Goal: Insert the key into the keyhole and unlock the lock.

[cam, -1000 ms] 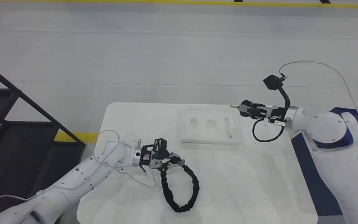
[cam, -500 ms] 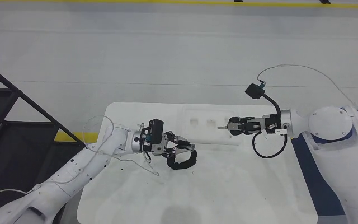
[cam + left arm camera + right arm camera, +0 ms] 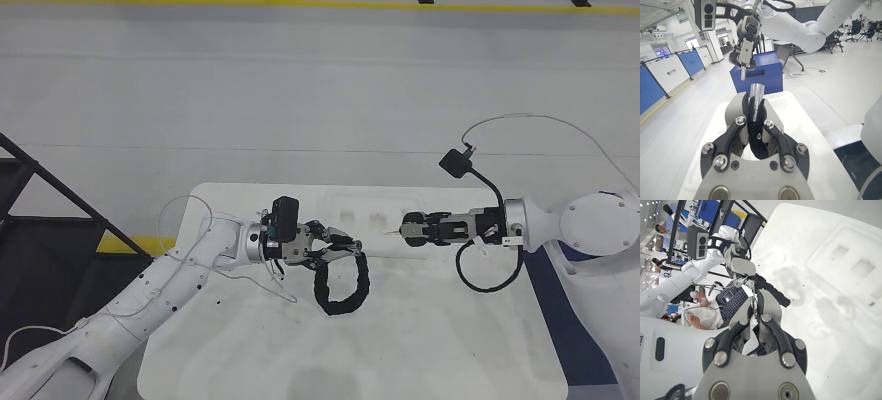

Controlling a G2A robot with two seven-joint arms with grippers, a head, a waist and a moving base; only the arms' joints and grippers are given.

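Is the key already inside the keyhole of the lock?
No, the key hangs apart from the metal end of the lock, with a gap between them.

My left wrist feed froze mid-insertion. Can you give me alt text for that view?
The left tool clamps the lock by its chrome cylinder, free end pointing away. Beyond it, the right tool holds the key, blade aimed at the cylinder's end, a gap between them.
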